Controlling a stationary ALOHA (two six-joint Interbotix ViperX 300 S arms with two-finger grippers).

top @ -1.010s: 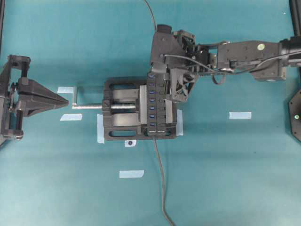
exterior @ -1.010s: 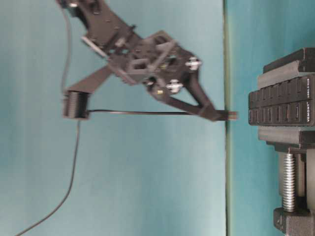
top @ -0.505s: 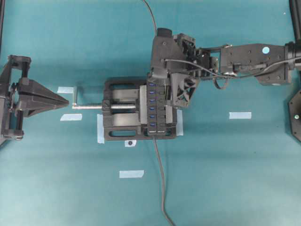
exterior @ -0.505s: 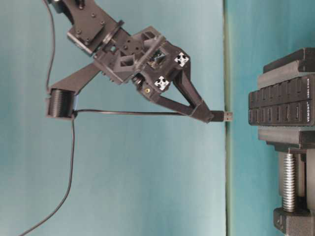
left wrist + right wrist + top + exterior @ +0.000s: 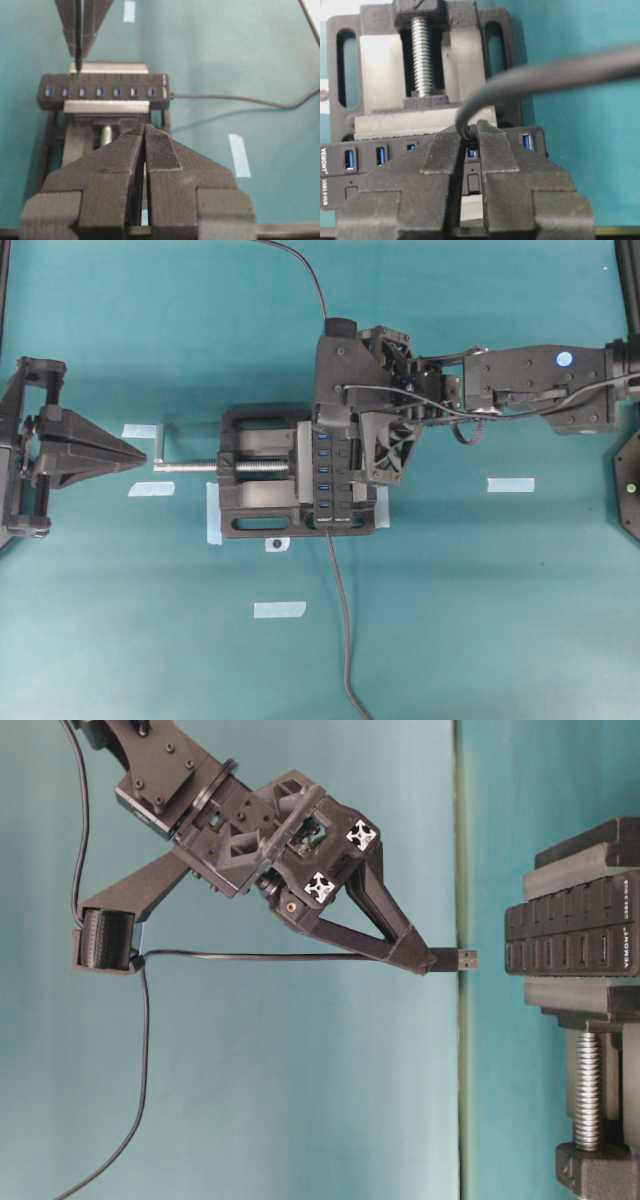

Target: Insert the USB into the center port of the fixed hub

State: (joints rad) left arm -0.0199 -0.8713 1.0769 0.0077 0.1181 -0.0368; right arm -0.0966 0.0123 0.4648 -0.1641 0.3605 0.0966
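While the fixed hub (image 5: 334, 475) sits clamped in the vise (image 5: 262, 485) on the worktop (image 5: 480, 590), all visible ports stand vacant. The right claw (image 5: 425, 960) is clenched on the USB (image 5: 455, 960), held above the hub, long axis pointing straight at its port face. The left claw (image 5: 145, 145) is clenched, holding nothing.

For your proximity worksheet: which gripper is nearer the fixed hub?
Right. The right gripper hovers above the fixed hub; the left gripper sits beyond the vise.
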